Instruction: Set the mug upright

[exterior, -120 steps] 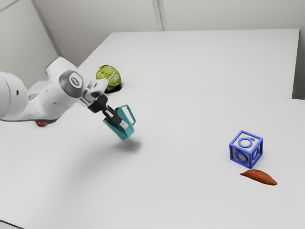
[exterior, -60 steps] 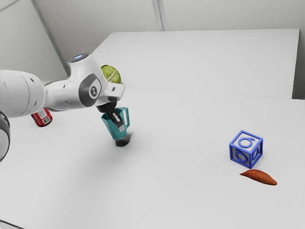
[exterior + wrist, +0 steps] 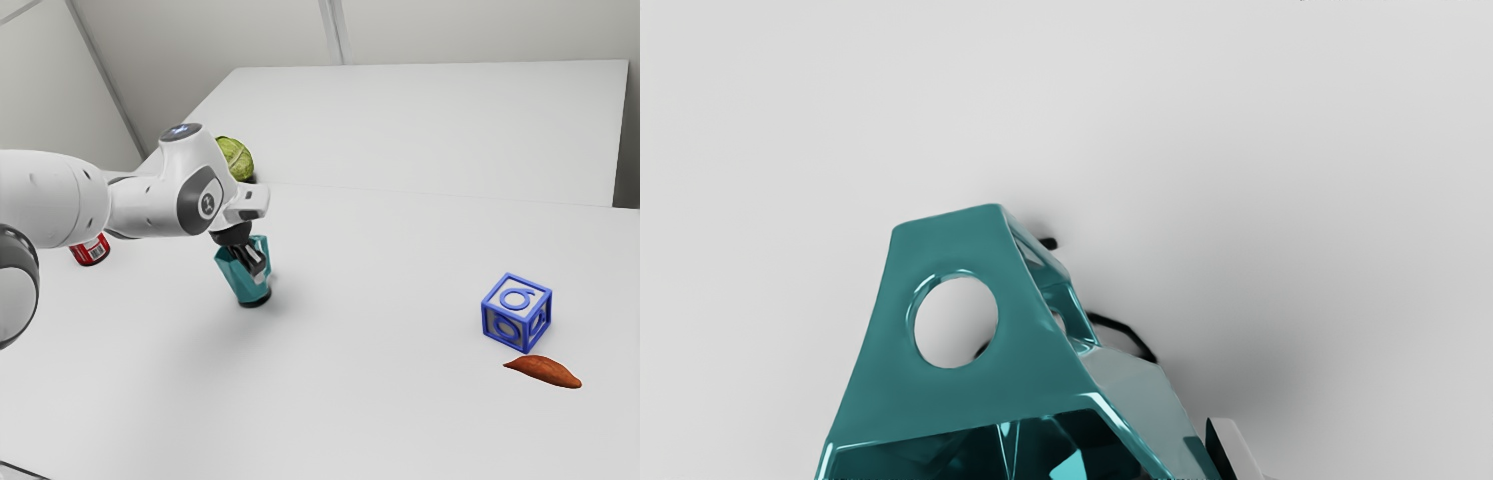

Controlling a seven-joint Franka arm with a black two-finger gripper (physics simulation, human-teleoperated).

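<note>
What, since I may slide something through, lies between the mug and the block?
Bare tabletop, with no object on the stretch from the mug to the block; the exterior view shows this.

Mid-table: wide passage is left over the smooth white tabletop (image 3: pixel 380 300) between the angular teal mug (image 3: pixel 239 284) and the blue-framed cube (image 3: pixel 517 312).
Cube side: the way is blocked by the cube and tapered brown root (image 3: pixel 545 371).
Arm side: clear of that passage are the leafy green cabbage (image 3: pixel 238 160) and red cylindrical can (image 3: pixel 90 251).
</note>
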